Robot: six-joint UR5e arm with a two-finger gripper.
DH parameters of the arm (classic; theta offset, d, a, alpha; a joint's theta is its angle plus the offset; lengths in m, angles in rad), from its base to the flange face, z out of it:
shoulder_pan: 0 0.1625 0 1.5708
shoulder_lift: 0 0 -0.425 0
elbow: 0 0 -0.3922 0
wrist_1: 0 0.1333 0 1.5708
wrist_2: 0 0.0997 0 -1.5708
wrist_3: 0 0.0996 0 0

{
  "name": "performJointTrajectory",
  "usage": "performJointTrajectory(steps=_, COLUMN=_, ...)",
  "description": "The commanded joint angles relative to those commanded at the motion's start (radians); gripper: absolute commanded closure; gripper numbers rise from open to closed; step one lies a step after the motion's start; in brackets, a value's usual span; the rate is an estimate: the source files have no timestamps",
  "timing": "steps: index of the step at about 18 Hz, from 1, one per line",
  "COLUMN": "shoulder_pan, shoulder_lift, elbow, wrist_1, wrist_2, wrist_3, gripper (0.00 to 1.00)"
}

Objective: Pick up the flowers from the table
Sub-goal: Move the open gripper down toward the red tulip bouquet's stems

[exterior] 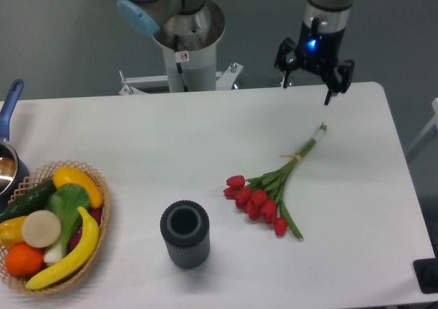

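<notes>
While the end effector [309, 80] hung wide open and empty (stem ends nearest), the flowers [269, 189] lay ahead-left on the counter [171, 152] — stems slanting toward it.

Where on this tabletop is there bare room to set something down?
Bare white table stretches between the woven fruit basket and the red tulips, behind the dark ribbed cylinder. Another patch lies right of the tulips. The left edge is crowded.
</notes>
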Motion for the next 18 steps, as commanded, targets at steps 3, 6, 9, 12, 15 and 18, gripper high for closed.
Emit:
performJointTrajectory(steps=3, shoulder_pan=-0.024, shoulder_lift=-0.029, elbow=-0.003, wrist_1=0.002, wrist_2=0.014, wrist_3=0.003, gripper=0.0)
performJointTrajectory(steps=6, shoulder_pan=-0.035, shoulder_lift=-0.061, elbow=-0.002, wrist_1=0.041, wrist_2=0.02, wrist_3=0.0, gripper=0.0)
performJointTrajectory(steps=9, shoulder_pan=-0.035, shoulder_lift=-0.092, elbow=-0.008, wrist_1=0.072, wrist_2=0.057, wrist_3=-0.005, gripper=0.0)
performJointTrajectory(steps=12, shoulder_pan=-0.037, shoulder_lift=-0.129, elbow=-0.005, wrist_1=0.077, wrist_2=0.058, wrist_3=-0.008, gripper=0.0)
performJointTrajectory(steps=15, shoulder_pan=-0.037, shoulder_lift=-0.173, elbow=0.021, wrist_1=0.071, wrist_2=0.058, wrist_3=-0.008, gripper=0.0)
performJointTrajectory(steps=18, shoulder_pan=-0.049, shoulder_lift=-0.221, elbow=0.034, wrist_1=0.072, wrist_2=0.057, wrist_3=-0.006, gripper=0.0)
